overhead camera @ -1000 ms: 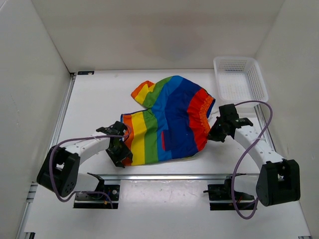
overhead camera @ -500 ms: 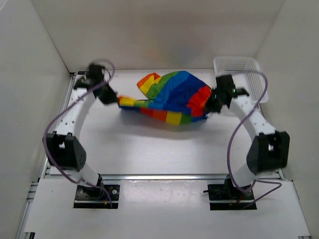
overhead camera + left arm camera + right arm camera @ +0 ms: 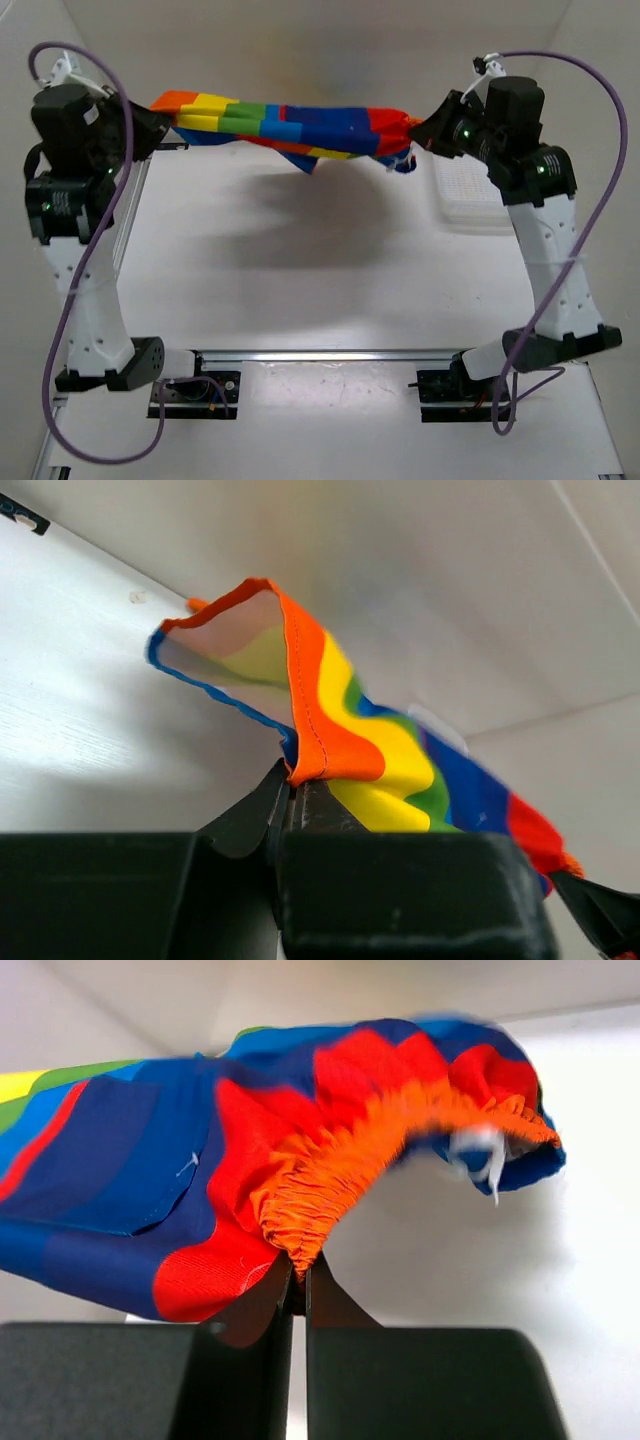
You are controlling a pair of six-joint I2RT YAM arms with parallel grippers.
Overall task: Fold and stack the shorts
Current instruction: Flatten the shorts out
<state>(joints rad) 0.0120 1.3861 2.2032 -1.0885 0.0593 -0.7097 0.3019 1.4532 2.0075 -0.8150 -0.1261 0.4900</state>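
Note:
The rainbow-striped shorts [image 3: 290, 122] hang stretched in the air between my two raised arms, high above the table. My left gripper [image 3: 158, 118] is shut on the orange hem of a leg [image 3: 318, 730]. My right gripper [image 3: 425, 130] is shut on the gathered orange waistband [image 3: 330, 1175]. The cloth sags a little in the middle, with a blue and yellow fold drooping below. In the right wrist view the red and blue panels [image 3: 120, 1160] spread to the left of the jaws.
A white mesh basket [image 3: 470, 195] stands on the table at the back right, partly hidden behind my right arm. White walls close in the table on the left, back and right. The shorts cast a shadow on the white table [image 3: 300, 290].
Both arms have risen high, lifting the shorts off the table and pulling them out into a taut band. One second ago the shorts lay flat with both grippers low at their edges.

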